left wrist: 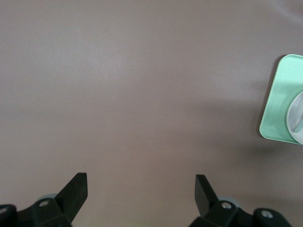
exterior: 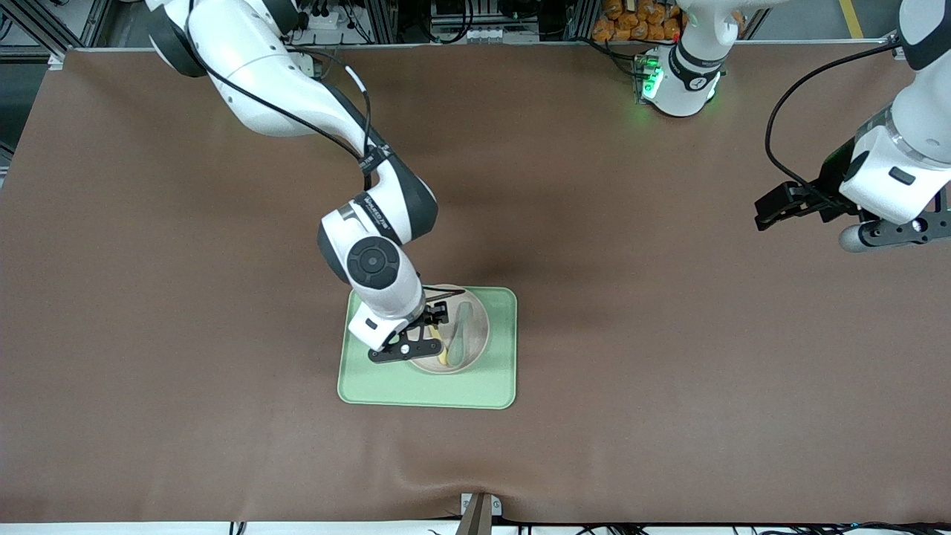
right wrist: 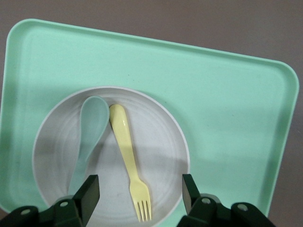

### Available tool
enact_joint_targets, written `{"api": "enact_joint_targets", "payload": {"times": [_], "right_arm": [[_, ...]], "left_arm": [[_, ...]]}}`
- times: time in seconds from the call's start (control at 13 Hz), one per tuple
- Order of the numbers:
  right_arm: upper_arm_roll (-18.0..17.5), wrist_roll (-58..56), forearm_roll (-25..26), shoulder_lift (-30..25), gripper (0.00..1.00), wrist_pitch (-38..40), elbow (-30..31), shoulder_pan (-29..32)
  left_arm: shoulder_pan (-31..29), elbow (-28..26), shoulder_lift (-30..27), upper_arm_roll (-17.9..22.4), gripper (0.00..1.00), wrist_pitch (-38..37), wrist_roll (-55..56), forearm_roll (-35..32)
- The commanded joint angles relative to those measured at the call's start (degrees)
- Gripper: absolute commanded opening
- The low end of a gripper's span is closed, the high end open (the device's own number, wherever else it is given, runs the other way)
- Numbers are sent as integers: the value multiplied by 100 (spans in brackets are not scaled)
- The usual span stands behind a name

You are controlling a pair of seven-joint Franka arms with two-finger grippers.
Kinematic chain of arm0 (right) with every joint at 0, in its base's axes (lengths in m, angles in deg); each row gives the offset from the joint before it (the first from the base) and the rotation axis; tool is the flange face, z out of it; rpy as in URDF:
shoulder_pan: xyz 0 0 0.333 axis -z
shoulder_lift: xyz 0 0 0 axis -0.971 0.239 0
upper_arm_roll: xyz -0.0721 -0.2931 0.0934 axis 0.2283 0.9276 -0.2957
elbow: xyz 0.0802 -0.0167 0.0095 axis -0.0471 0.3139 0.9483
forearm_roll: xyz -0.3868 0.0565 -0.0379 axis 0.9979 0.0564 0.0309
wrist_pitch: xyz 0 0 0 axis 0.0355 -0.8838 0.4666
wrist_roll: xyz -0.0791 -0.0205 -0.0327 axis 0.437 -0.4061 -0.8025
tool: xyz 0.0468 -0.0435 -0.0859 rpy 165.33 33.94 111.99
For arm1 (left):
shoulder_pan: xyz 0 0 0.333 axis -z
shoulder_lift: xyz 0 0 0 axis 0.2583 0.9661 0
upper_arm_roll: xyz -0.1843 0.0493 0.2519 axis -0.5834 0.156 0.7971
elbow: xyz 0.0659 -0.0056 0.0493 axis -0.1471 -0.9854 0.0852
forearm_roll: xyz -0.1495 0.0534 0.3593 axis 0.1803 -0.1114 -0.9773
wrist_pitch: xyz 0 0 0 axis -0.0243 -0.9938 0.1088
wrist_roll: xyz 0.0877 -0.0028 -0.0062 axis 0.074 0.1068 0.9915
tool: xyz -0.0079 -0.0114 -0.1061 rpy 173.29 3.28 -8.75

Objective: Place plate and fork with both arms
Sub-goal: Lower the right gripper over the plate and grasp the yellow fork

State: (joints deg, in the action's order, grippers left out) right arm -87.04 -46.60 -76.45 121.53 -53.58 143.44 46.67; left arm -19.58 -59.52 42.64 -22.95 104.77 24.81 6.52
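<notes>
Right arm (exterior: pixel 297 96) enters from upper left of the front frame, elbow bent, wrist pitched down at frame centre. Right gripper (exterior: pixel 435 327) sits just below centre, pointing down; right wrist view shows its fingers (right wrist: pixel 90 191) spread wide apart, nothing between them. Left arm (exterior: pixel 903 148) waits at the right edge, wrist pitched down. Left gripper (exterior: pixel 780 208) hangs at mid-right, aimed straight down; fingers (left wrist: pixel 75 187) wide apart, holding nothing.

L gripper (left wrist: pixel 141 189) jaws apart over bare table (left wrist: pixel 132 85); tray (left wrist: pixel 283 101) corner w/ plate (left wrist: pixel 297 118).
</notes>
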Motion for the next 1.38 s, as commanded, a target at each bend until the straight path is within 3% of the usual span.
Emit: {"api": "enact_joint_targets", "payload": {"times": [0.0, 0.15, 0.54, 0.77, 1.0, 1.31], "right_arm": [[46, 55, 261, 206, 73, -399, 89, -187], [46, -32, 821, 277, 72, -435, 89, -179], [37, -76, 877, 321, 61, -452, 98, -170], [28, -68, 842, 330, 61, -592, 194, -170], [2, -137, 422, 339, 61, -1040, 458, -65], [2, -331, -63, 313, 60, -989, 467, -38]], "left_arm": [[-58, -361, -321, -63, 100, 170, -65, 31], [-67, -344, -312, -63, 100, 170, -74, 93], [-67, -353, -295, -36, 100, 170, -188, 93], [-67, -353, -277, -28, 100, 170, -188, 101], [-67, -361, -277, -28, 100, 153, -188, 93], [-58, -423, -312, -54, 100, 127, -188, 101]]}}
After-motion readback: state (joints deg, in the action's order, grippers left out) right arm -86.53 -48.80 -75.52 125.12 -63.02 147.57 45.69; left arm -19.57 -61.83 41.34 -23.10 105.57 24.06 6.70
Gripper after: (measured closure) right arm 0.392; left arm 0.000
